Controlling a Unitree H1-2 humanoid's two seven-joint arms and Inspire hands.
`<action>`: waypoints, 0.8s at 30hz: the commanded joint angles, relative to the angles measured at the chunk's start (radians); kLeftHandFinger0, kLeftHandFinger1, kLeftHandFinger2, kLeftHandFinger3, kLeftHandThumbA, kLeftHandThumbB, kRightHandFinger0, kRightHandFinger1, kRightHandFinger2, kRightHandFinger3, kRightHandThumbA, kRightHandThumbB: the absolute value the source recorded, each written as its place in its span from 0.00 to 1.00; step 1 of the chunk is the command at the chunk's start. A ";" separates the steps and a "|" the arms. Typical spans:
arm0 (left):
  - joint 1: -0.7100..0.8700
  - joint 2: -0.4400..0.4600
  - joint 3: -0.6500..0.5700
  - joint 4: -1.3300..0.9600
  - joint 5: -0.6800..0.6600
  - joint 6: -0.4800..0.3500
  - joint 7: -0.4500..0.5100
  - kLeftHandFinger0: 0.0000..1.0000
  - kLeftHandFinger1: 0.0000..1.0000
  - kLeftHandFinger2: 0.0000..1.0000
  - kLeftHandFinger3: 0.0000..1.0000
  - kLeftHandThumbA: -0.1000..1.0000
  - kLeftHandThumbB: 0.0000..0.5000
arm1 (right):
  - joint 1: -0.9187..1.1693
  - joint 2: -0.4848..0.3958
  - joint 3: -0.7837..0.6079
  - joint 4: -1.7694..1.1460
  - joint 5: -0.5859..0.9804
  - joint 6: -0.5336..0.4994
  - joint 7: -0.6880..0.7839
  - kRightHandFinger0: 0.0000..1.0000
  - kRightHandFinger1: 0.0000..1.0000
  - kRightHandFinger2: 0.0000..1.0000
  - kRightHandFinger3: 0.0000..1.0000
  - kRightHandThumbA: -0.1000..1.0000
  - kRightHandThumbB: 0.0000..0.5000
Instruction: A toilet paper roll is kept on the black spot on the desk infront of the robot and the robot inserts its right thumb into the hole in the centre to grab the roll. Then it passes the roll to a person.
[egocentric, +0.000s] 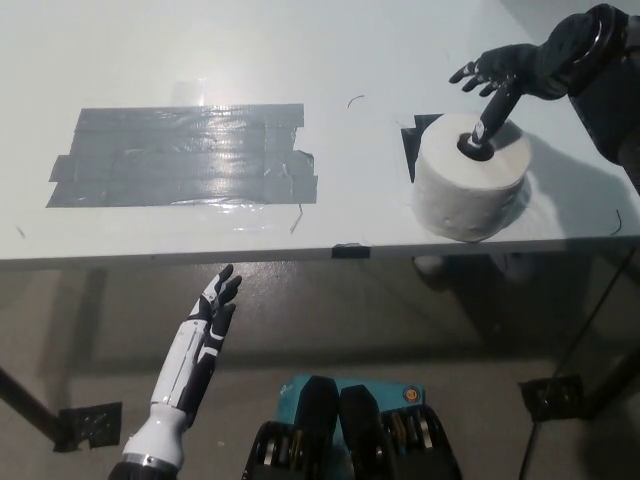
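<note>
The right hand hangs over the toilet paper roll, thumb down in the centre hole, so the roll's wall blocks it on every side and only upward is free. Its other fingers spread above the bare desk beyond the roll. Toward its left the desk lies open, only flat grey tape there. The left hand is held level in front of the desk edge, above the height of its top, free air around it.

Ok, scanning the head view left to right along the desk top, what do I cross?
Grey tape patch → black spot, mostly hidden behind the roll → toilet paper roll, upright, with the right hand reaching into its centre hole.
</note>
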 joint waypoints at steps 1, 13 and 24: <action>-0.017 0.006 0.004 -0.030 0.002 0.002 -0.006 1.00 1.00 1.00 1.00 1.00 0.18 | -0.065 -0.012 -0.027 -0.004 0.006 -0.027 -0.046 1.00 1.00 1.00 1.00 1.00 0.88; -0.020 0.006 0.006 -0.030 0.001 0.004 -0.005 1.00 1.00 1.00 1.00 1.00 0.20 | -0.034 -0.012 -0.021 -0.008 -0.015 -0.039 -0.107 1.00 1.00 1.00 1.00 1.00 0.96; -0.020 0.008 0.003 -0.041 0.002 0.016 -0.011 1.00 1.00 1.00 1.00 1.00 0.18 | 0.001 0.001 -0.017 -0.002 -0.019 -0.048 -0.111 1.00 1.00 1.00 1.00 0.98 0.82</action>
